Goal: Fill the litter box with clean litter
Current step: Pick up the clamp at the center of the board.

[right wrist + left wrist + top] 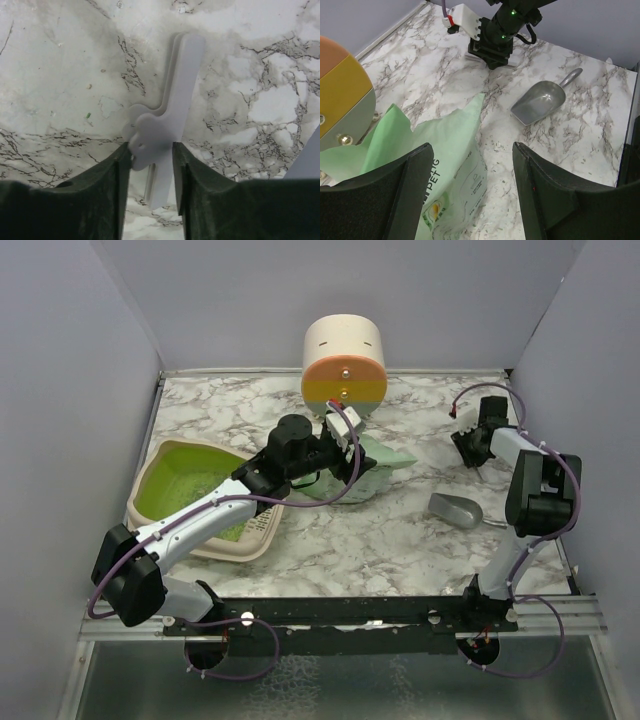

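Note:
The litter box (pixel 170 458), a cream tray with a lime-green inside, sits at the left of the table. The mint-green litter bag (pixel 378 462) stands upright in the middle, in front of the cream cylinder. My left gripper (pixel 348 452) hangs over the bag's near end, open and empty. In the left wrist view (pixel 472 150) the bag (pixel 445 160) is below and between the jaws. Only a few loose specks of litter show on the marble. My right gripper (pixel 468 445) is low at the back right, closing on a flat white plastic clip (pixel 167 120).
The cream cylinder with an orange, yellow and teal face (pixel 343 365) stands at the back centre, just behind the bag. A grey metal scoop (pixel 455 510) lies right of centre, also in the left wrist view (pixel 540 102). Grey walls close in on three sides.

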{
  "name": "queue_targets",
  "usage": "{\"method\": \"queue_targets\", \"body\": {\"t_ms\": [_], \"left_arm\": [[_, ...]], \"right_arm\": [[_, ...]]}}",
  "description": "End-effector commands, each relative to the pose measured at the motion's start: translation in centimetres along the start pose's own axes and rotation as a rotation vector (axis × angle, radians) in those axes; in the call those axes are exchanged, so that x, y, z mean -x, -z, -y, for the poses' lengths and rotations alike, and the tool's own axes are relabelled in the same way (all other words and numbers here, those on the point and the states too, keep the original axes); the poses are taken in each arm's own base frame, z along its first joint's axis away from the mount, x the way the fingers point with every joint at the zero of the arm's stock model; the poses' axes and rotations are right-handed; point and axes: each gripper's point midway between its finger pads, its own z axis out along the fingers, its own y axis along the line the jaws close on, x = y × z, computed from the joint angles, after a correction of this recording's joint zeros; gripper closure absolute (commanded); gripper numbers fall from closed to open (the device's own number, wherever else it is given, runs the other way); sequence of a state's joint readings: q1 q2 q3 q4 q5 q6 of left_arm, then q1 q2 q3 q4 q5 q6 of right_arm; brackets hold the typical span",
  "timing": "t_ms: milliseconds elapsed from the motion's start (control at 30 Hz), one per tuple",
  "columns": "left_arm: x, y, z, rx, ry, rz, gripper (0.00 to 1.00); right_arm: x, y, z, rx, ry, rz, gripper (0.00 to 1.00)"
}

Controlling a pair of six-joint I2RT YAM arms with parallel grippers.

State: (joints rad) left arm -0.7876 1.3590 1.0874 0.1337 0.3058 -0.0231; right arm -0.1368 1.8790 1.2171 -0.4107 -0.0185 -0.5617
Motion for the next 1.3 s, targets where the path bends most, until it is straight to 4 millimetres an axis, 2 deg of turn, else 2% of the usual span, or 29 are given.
{"method": "queue_targets", "body": {"t_ms": [0,200,333,433,633,667,733,800,833,933,1033,1067,1100,1133,1200,1267], "left_arm": [[1.4,0.6,0.2,0.008,-0.022,0.044,0.33],[1.4,0.6,0.1,0.012,-0.018,0.047,0.33],[1.5,0.5,0.1,0.012,-0.014,0.055,0.33],[2.0,0.5,0.3,0.001,-0.016,0.072,0.32],[3.7,0.3,0.7,-0.03,-0.031,0.131,0.32],[4.1,0.2,0.8,-0.032,-0.031,0.145,0.3],[5.0,0.0,0.6,-0.019,-0.01,0.166,0.19],[5.8,-0.2,0.7,-0.032,-0.009,0.185,0.05],[6.3,-0.3,0.7,-0.039,-0.005,0.199,0.01],[8.0,-0.8,1.9,-0.122,-0.012,0.235,0.01],[10.2,-1.1,2.8,-0.195,-0.039,0.269,0.01],[11.1,-1.2,3.0,-0.217,-0.068,0.281,0.03],[12.0,-1.2,3.2,-0.237,-0.106,0.286,0.1],[11.9,-1.4,3.3,-0.253,-0.14,0.241,0.25],[12.1,-2.2,2.7,-0.258,-0.199,0.151,0.43],[12.3,-2.9,2.1,-0.257,-0.248,0.071,0.45]], "right_arm": [[-0.4,-0.9,0.5,-0.044,-0.009,-0.009,0.68],[0.7,0.0,0.0,-0.012,-0.04,0.027,0.99],[1.9,1.7,-0.2,0.013,-0.08,0.074,0.99],[3.8,4.4,-0.8,0.075,-0.119,0.149,0.99],[8.0,12.2,-1.4,0.248,-0.206,0.354,0.99],[8.3,13.6,-1.2,0.272,-0.224,0.387,0.99],[8.9,16.9,-1.1,0.356,-0.243,0.481,0.99],[9.2,20.6,-1.4,0.47,-0.24,0.591,0.99],[9.1,22.6,-1.7,0.535,-0.228,0.649,0.99],[8.6,28.4,-3.5,0.729,-0.18,0.817,0.99],[8.2,32.1,-6.2,0.88,-0.167,0.899,0.99],[8.1,32.5,-6.6,0.903,-0.192,0.897,0.99],[7.9,32.9,-7.1,0.902,-0.186,0.903,0.99],[7.7,33.0,-7.4,0.89,-0.169,0.907,0.99],[7.1,33.0,-8.7,0.878,-0.133,0.875,0.99],[6.8,33.0,-11.0,0.897,-0.077,0.813,0.99]]}}
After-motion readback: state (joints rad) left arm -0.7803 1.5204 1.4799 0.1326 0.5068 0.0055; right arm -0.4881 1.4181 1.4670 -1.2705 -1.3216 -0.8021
